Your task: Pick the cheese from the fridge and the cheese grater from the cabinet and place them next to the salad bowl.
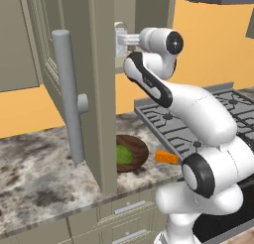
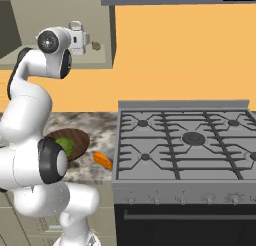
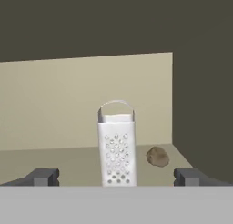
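Note:
The cabinet (image 1: 96,89) stands open, its door with the thick grey bar handle (image 1: 69,96) swung toward me. On its shelf the cheese grater (image 3: 117,148) stands upright, silvery-white with a loop handle. My gripper (image 3: 117,177) is open and reaches into the cabinet (image 2: 100,20). The grater is centred between the fingertips (image 3: 43,176) with a wide gap on each side. Down on the counter, the salad bowl (image 1: 131,151) (image 2: 67,140) holds green leaves. The orange cheese (image 1: 166,157) (image 2: 103,160) lies just right of it. The fridge is out of view.
A small brown lump (image 3: 157,156) (image 2: 96,46) sits on the shelf right of the grater. The gas stove (image 2: 190,140) (image 1: 198,124) borders the marble counter (image 1: 39,173) on the right. Drawers (image 1: 129,208) run below the counter.

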